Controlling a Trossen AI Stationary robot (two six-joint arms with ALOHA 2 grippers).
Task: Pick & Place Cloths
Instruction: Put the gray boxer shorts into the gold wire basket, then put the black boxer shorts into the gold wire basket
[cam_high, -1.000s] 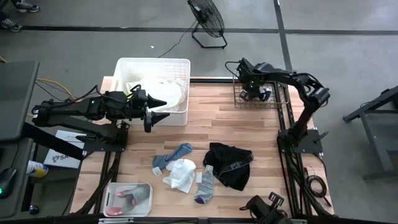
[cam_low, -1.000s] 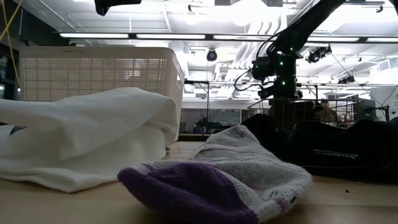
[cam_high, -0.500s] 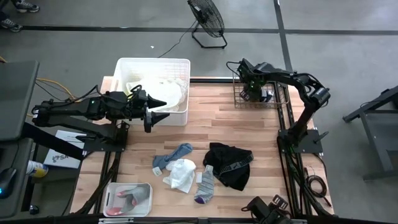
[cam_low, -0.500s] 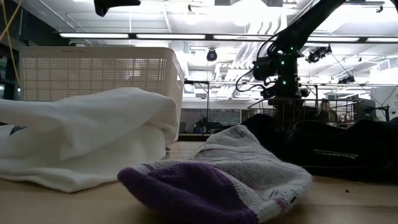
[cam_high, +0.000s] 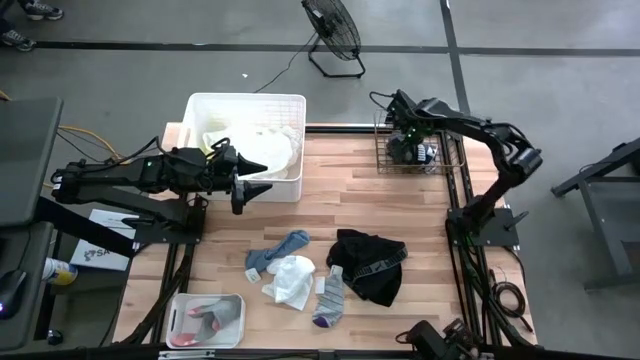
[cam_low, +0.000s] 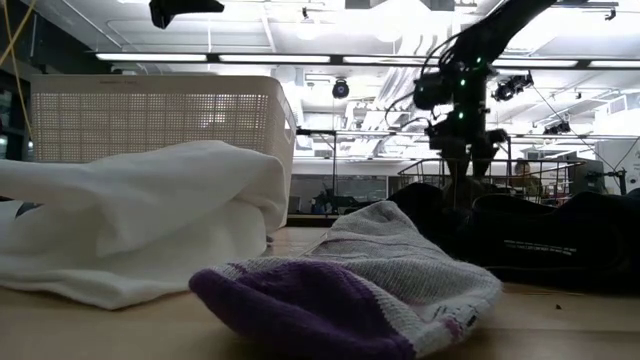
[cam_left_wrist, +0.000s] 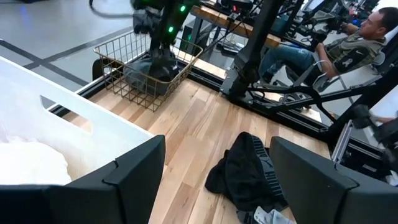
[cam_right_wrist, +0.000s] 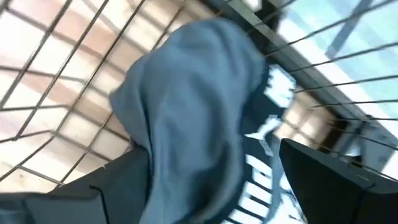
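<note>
Spanning a grey-floored room, wooden table (cam_high: 400, 220) strewn with cloths (cam_high: 368, 265), white bin (cam_high: 244, 105) beside spread left gripper (cam_high: 262, 178), wire basket (cam_high: 412, 165) holding dark grey garment (cam_right_wrist: 186, 112) under parted right gripper (cam_high: 408, 135).

Wire basket (cam_high: 412, 150) walls hem right hand (cam_high: 408, 140); tabletop centre (cam_high: 340, 200) free

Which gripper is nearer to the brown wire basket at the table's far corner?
Right. The right gripper hangs open directly above the wire basket; the left gripper waits beside the white bin.
</note>
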